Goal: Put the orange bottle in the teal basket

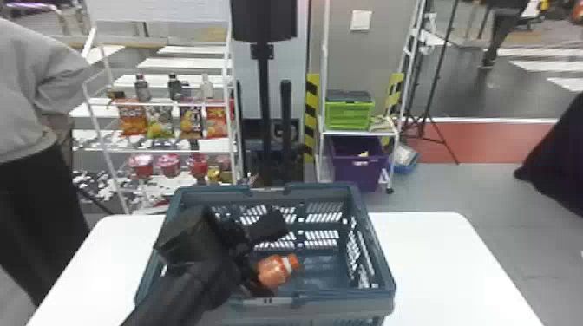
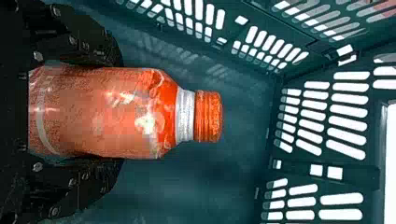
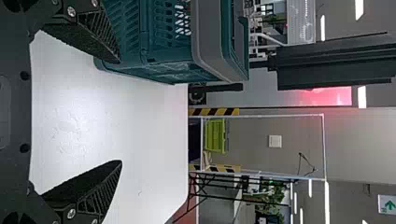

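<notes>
White worktop (image 1: 433, 260) was the biggest item, rounded far corners, bare surface showing on both sides of the basket. Teal basket (image 1: 321, 188) next: stood upright on it, about midway between left and right edges, slotted walls, open top. Green crate (image 1: 349, 115) was on a rack shelf past the far edge. Left tool (image 1: 260, 275) was down inside the basket, releasing the orange bottle (image 1: 275, 271), one finger on each side of its body. Right tool (image 3: 120, 112) was open, holding nothing, fingers wide apart, with worktop between them in its wrist view. Bottle was inside the basket, near the robot-side wall, tilted, cap toward the right side. Could not tell if it touched the basket floor. Smallest: orange cap (image 2: 208, 115), with a whitish neck band (image 2: 185, 115) right below it, both beyond the fingertips.
</notes>
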